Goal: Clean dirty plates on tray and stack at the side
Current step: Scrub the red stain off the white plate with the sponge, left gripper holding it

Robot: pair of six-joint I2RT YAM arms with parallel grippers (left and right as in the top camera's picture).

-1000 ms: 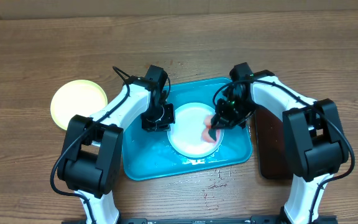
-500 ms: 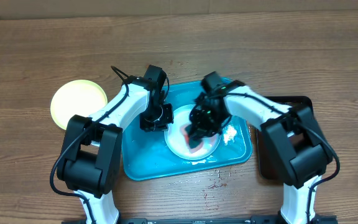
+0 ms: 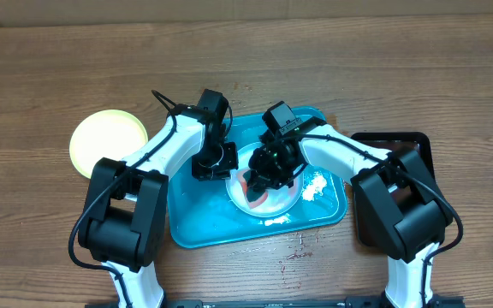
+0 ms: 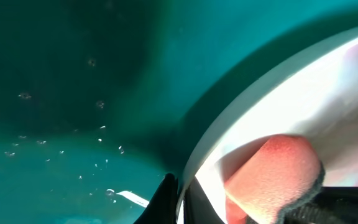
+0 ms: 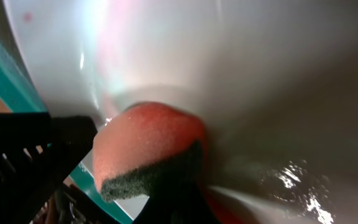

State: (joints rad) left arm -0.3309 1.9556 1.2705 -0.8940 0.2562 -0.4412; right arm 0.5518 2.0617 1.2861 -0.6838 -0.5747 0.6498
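The wooden bench (image 3: 58,68) carried the turquoise tray (image 3: 195,224) at its centre, with a darker tray (image 3: 409,145) just beside it on the right (partly under the right arm (image 3: 400,205)). A pale plate (image 3: 282,205) lay inside the turquoise tray; a yellow plate (image 3: 108,143) sat on the bench well to the left. The left pincer (image 3: 215,164) was clenched on the pale plate's left rim. The right pincer (image 3: 268,174) was grasping a red sponge (image 5: 145,146), pressed against the plate's face.
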